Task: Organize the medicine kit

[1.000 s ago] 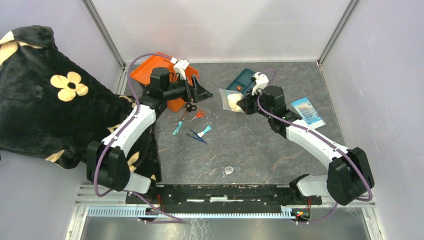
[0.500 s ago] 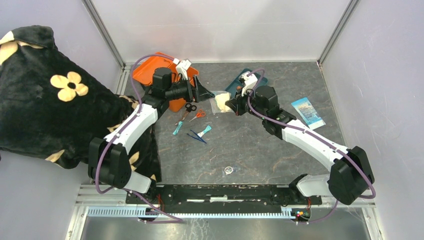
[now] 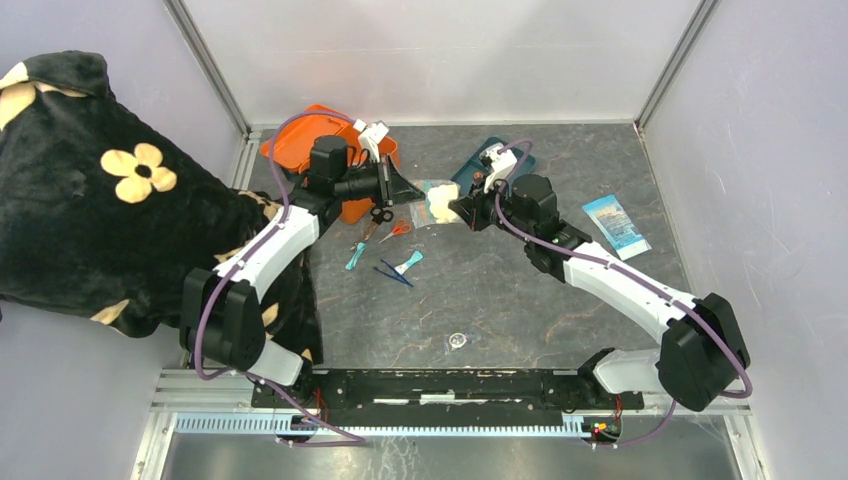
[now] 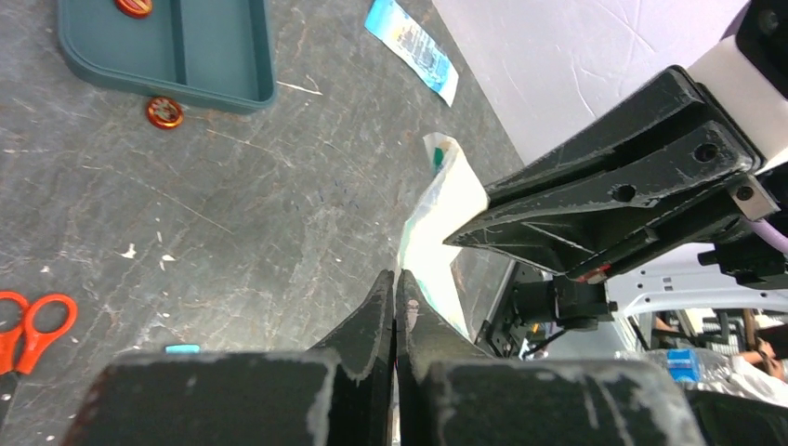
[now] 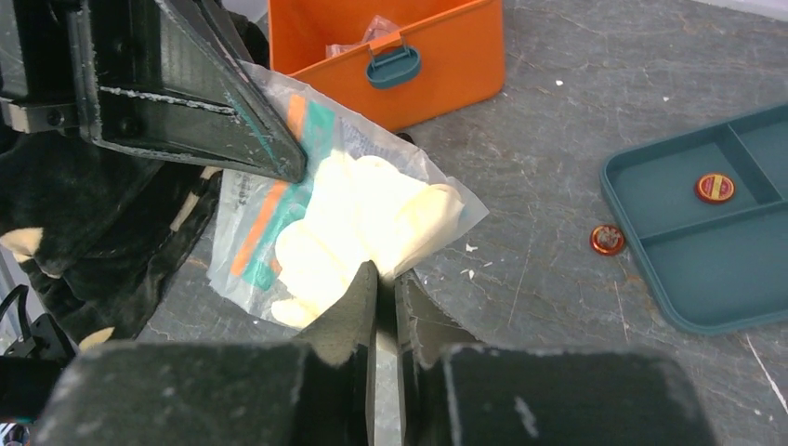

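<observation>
The medicine kit (image 3: 352, 209) is an orange box with a teal latch (image 5: 393, 67), standing open at the back left with a packet inside. A clear plastic bag of pale gloves (image 3: 437, 198) hangs between both grippers above the table. My left gripper (image 4: 395, 279) is shut on the bag's (image 4: 446, 190) left edge; its black fingers (image 5: 186, 102) show clamped on the bag (image 5: 353, 209) in the right wrist view. My right gripper (image 5: 386, 274) stands open by a narrow gap, with the bag's lower right edge still between its tips.
A flat teal tray (image 3: 497, 155) lies behind the right gripper, with one round red tin in it (image 5: 715, 188) and one beside it (image 5: 607, 240). Scissors (image 3: 397, 230), tweezers (image 3: 395, 273) and small teal packets (image 3: 408, 262) lie below the kit. A blue packet (image 3: 616, 223) lies at the right. A black flowered cloth (image 3: 90, 190) covers the left.
The right arm carried the bag leftward to the left gripper. The left gripper closed on the bag, and the right jaws have started to part.
</observation>
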